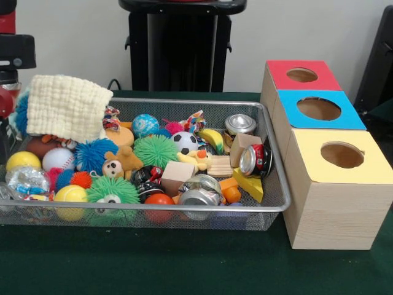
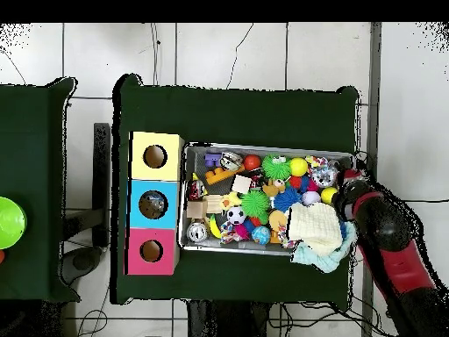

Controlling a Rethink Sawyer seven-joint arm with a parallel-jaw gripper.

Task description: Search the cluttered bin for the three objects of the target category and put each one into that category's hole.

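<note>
The wire mesh bin point(image 1: 270, 206) is full of toys; it also shows in the overhead view point(image 2: 267, 146). One crumpled clear plastic bottle point(image 1: 26, 181) lies at the bin's front left, next to yellow balls; in the overhead view this bottle point(image 2: 324, 175) is at the bin's right end. I see more clear crumpled plastic inside the blue-topped box's hole. The blue-topped box's hole point(image 1: 319, 109) is in the middle of three boxes beside the bin, and shows from above point(image 2: 153, 204). The red and black arm point(image 2: 377, 224) reaches the bin's bottle end. Its gripper point(image 1: 3, 138) is barely visible at the picture's edge.
A cream knitted cloth point(image 1: 66, 107) covers the bin's corner by the arm. Metal cans point(image 1: 256, 160) lie at the end near the boxes, and spiky balls point(image 1: 155, 150) in the middle. The red-topped hole point(image 1: 301, 75) and the yellow-topped hole point(image 1: 342, 155) flank the blue one.
</note>
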